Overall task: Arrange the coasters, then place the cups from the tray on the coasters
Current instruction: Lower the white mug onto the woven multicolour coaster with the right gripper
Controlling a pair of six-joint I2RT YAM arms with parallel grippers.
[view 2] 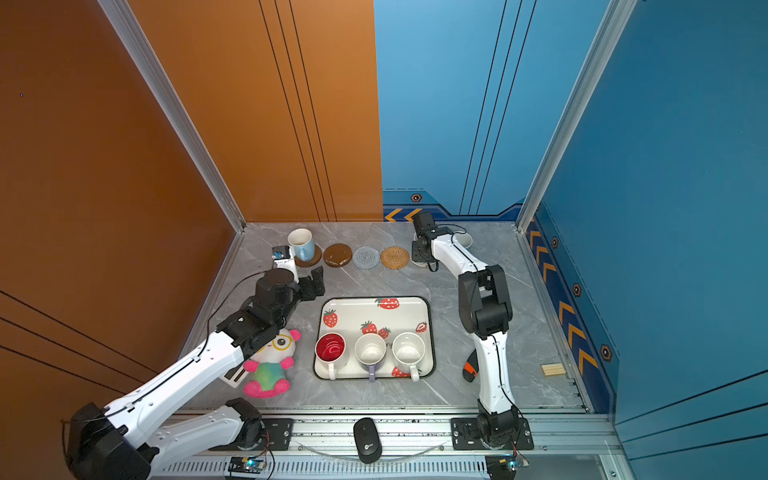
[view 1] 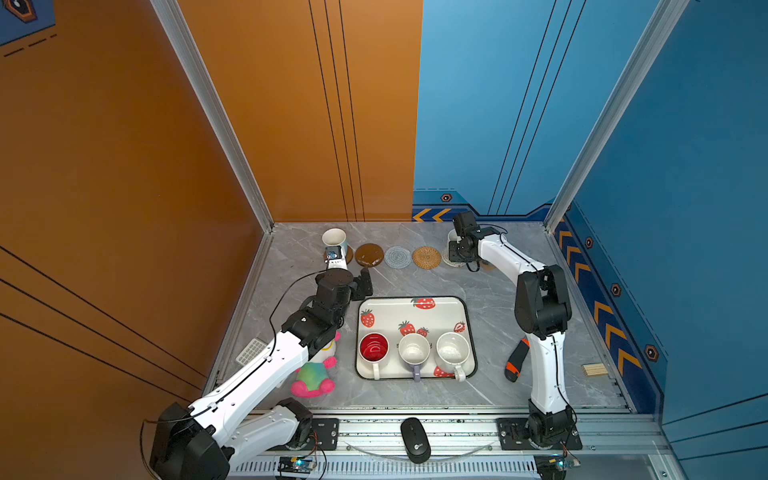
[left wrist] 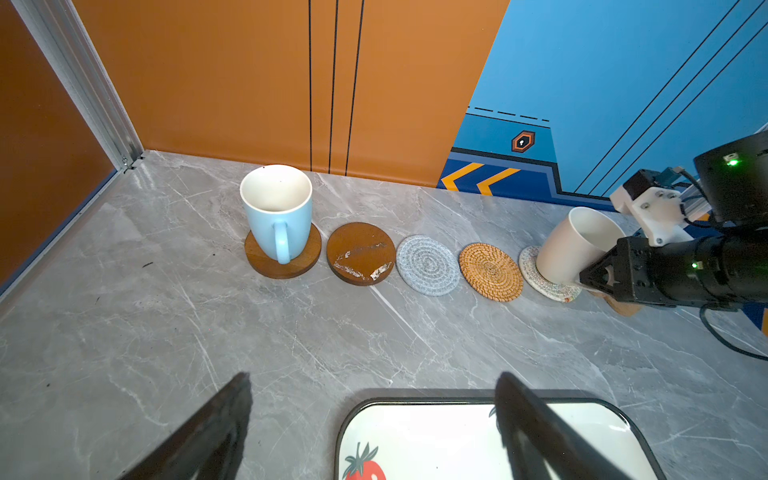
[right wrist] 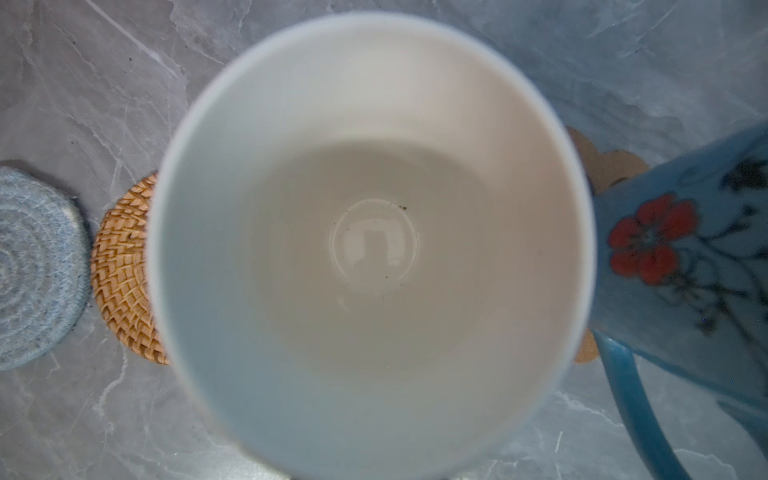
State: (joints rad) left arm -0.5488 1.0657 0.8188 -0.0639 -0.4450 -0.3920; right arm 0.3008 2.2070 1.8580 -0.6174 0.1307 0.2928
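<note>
Right gripper (left wrist: 594, 272) pinches white cup (left wrist: 575, 245) at far right. Jaws are nearly together; the exact hold spot is hidden, probably the handle. Cup is tilted, base edge on whitish coaster (left wrist: 540, 278), not flat yet. Left gripper (left wrist: 374, 376) is spread wide and empty, over bare table (left wrist: 166, 332) between tray (view 1: 440, 316) and the coaster row, near the tray's far left corner.

Coasters: arranging looks done. Six in one line along the far side, left to right: brown disc (left wrist: 259, 264), second brown disc (left wrist: 360, 253), grey coaster (left wrist: 428, 265), tan coaster (left wrist: 491, 271), whitish coaster, paw coaster (right wrist: 606, 166).

Cups placed: blue cup (left wrist: 276, 216) upright on brown disc, handle toward near side. Floral cup (right wrist: 681, 266) is at the paw coaster, seemingly on it. Only the right wrist and top right views show it, so seating is unclear. White cup counts as third once released.

Cups left: three upright in the near half of tray, handles near. Red cup (view 1: 374, 348) left, lavender cup (view 1: 414, 351) middle, other white cup (view 1: 453, 351) right.

Free spots: second brown disc, grey coaster, tan coaster, one per cup left. Judgement: roughly half done. Next is to set white cup flat and let go, then three more tray-to-coaster trips.
</note>
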